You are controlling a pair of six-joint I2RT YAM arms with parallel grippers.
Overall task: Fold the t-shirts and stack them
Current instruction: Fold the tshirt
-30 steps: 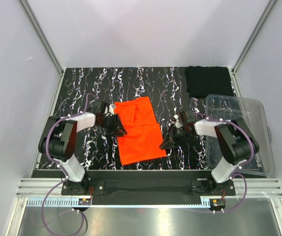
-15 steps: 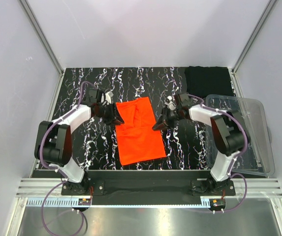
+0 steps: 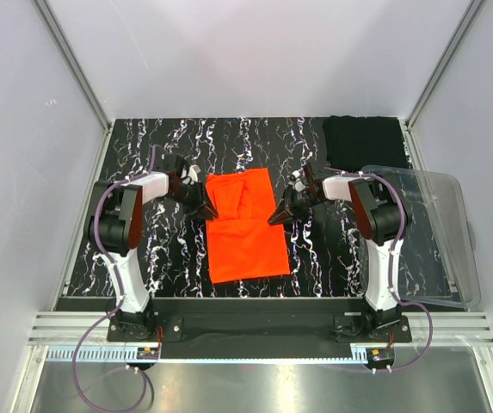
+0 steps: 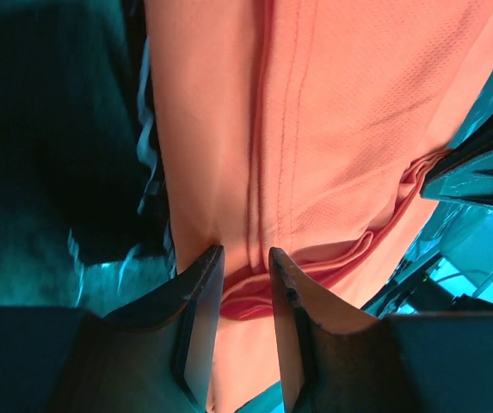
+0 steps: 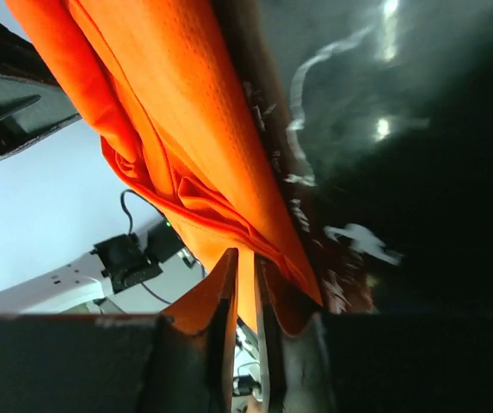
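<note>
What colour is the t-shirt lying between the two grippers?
The t-shirt is plain bright orange-red, with no print showing. The top view shows it best.

Pale grey walls (image 3: 255, 52) enclose a black marbled table (image 3: 143, 138) (white veining), evenly lit.

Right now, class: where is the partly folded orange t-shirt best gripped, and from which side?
Probably at its long side edges, left gripper from the left, right gripper from the right, low: the orange t-shirt lies wide and mostly flat, and bunched layers there give a pinchable ridge.
</note>
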